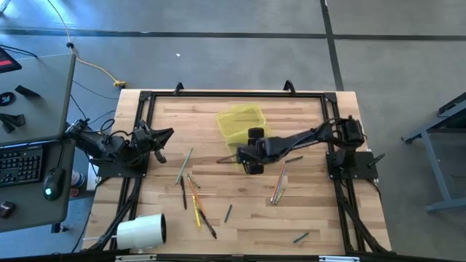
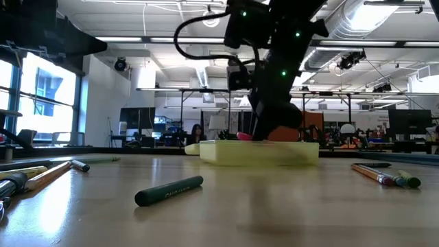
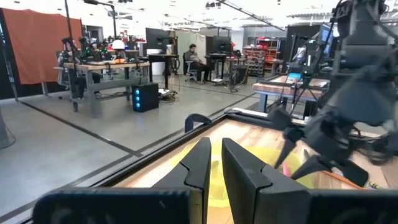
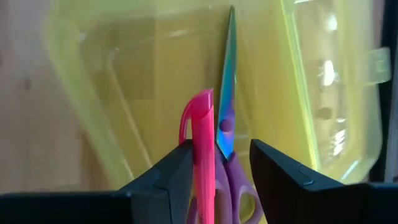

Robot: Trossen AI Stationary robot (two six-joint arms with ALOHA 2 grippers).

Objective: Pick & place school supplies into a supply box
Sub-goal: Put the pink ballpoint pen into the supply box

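The translucent yellow-green supply box (image 1: 240, 124) (image 2: 260, 152) lies open near the table's middle. My right gripper (image 1: 251, 149) (image 4: 221, 152) hangs over its near-right corner, pointing down into it with fingers apart. A pink marker (image 4: 203, 143) and the purple-handled scissors (image 4: 229, 118) show between the fingers, above the box floor (image 4: 155, 81). Other pens and pencils lie flat on the table: a green marker (image 2: 169, 190), a pencil bundle (image 1: 279, 185) and a scatter (image 1: 193, 196). My left gripper (image 1: 166, 135) (image 3: 214, 152) waits slightly open at the left edge. My right gripper has the pink marker's capped end (image 4: 200, 112) running along the inner face of one finger (image 4: 177, 177), and the other finger (image 4: 273, 174) stands clear of it. Whether the marker or the scissors still touch a finger, I cannot tell.
A big white roll (image 1: 142, 231) lies at the table's near left corner. A dark rail frames the table top (image 1: 233, 93). Bare wood lies between the box and the left arm. A desk with a keyboard (image 1: 20, 164) stands left of the table.
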